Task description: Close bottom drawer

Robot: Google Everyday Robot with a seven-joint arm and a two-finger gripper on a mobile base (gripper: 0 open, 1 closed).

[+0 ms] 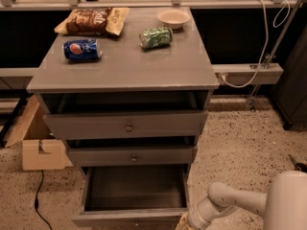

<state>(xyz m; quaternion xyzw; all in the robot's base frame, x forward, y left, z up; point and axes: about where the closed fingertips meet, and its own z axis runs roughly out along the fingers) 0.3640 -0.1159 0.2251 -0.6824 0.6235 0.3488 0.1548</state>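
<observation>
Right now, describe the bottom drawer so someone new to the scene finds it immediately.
Find the grey cabinet mid-view, with three drawers stacked down its front. The bottom drawer is the lowest, by the floor, with the gripper at its right front corner. Unlike the middle drawer and top drawer, it is pulled far out, showing its dark inside.

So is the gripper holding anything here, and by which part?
Cannot be told: the gripper is at the right front corner of the open bottom drawer, at the picture's lower edge, and no grasp shows.
</observation>
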